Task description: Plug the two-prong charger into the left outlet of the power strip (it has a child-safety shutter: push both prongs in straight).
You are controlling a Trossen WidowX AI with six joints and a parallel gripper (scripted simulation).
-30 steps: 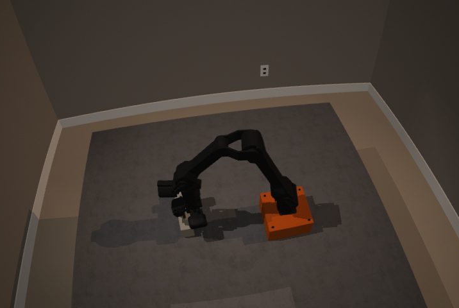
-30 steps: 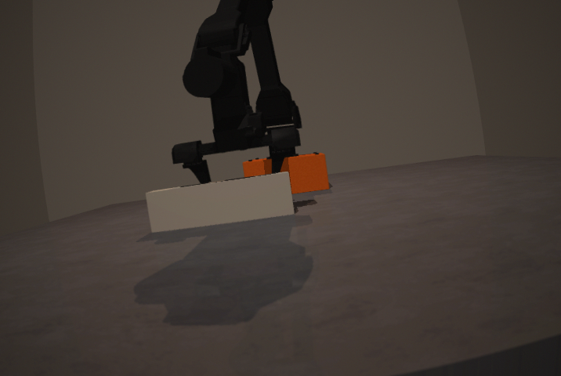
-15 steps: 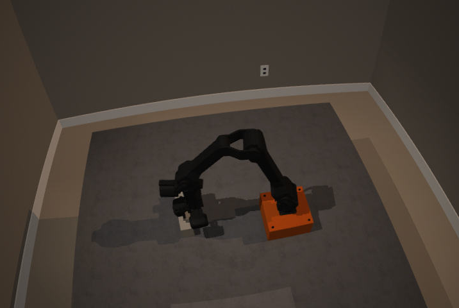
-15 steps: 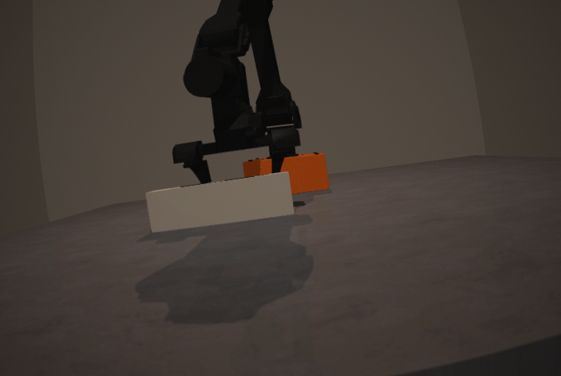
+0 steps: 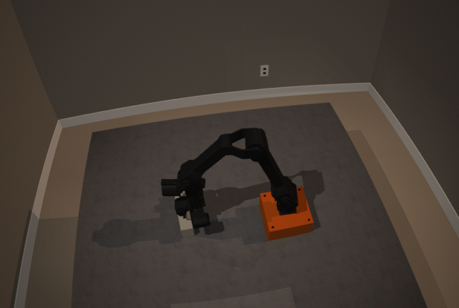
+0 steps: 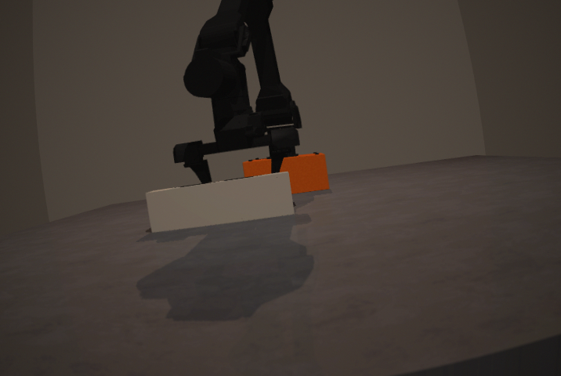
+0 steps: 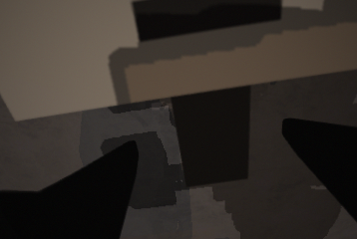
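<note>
The off-white power strip lies on the floor, with a dark rectangular outlet face on its top in the wrist view. A dark block, which looks like the charger, shows beside the strip's near edge; its prongs are not visible. My gripper is wide open and empty. Its tips stand behind the strip in the exterior view. In the wrist view the dark block lies between the two fingers, with a gap on each side. The arm hides the block in the top view, and the strip hides it in the exterior view.
The orange base block carries the arm and stands to the right of the strip in the top view. A small wall outlet is on the back wall. Dark shadows of the arm cross the grey mat and the strip.
</note>
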